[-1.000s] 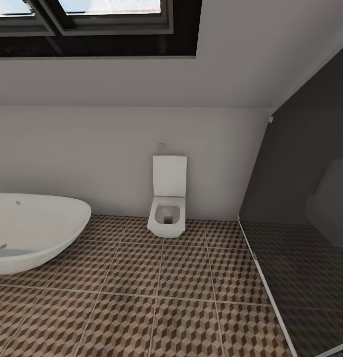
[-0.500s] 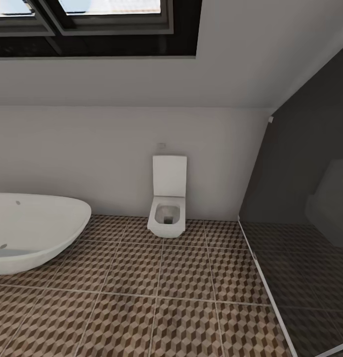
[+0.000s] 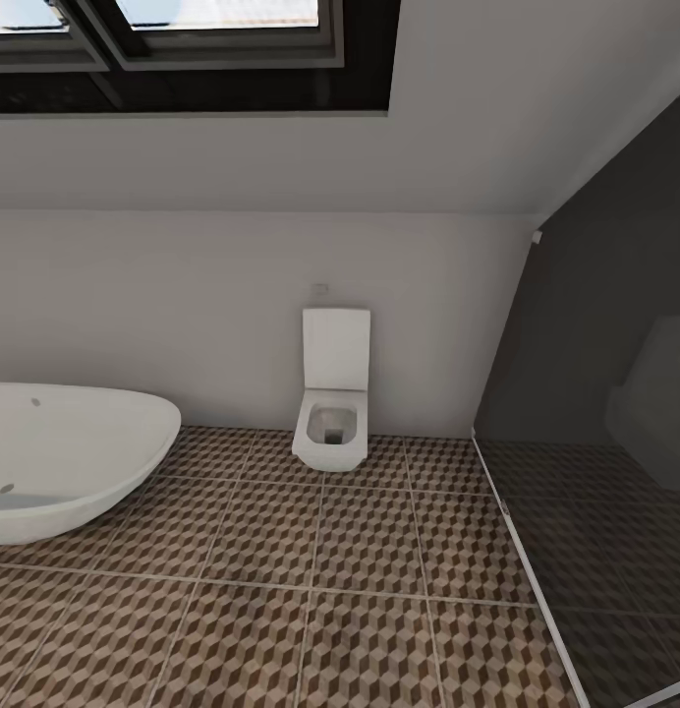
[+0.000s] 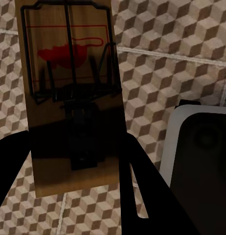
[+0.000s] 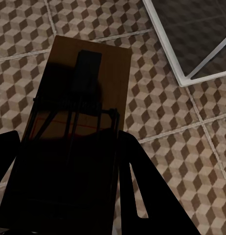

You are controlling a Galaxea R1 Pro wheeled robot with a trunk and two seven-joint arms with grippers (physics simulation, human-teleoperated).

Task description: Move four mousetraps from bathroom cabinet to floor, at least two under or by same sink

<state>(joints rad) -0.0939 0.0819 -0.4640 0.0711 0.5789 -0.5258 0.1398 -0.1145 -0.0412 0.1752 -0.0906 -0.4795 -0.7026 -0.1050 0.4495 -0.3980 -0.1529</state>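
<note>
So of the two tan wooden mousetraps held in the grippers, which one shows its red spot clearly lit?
The tan wooden mousetrap in the left gripper: its red spot is bright. The right gripper's mousetrap lies mostly in shadow.

Bathroom floor [image 3: 281, 590]: I see large square tiles, brown-beige-white cube print, pale grout lines. White oval bathtub [image 3: 65, 457] stands on it, head view left. Dark glass panel with white frame [image 3: 522, 565] meets tiles at right. On my right wrist feed, same white frame corner [image 5: 184, 81] lies on tiles beyond fingertips. Left wrist feed: cube tiles [image 4: 167, 73] beyond fingertips.
</note>
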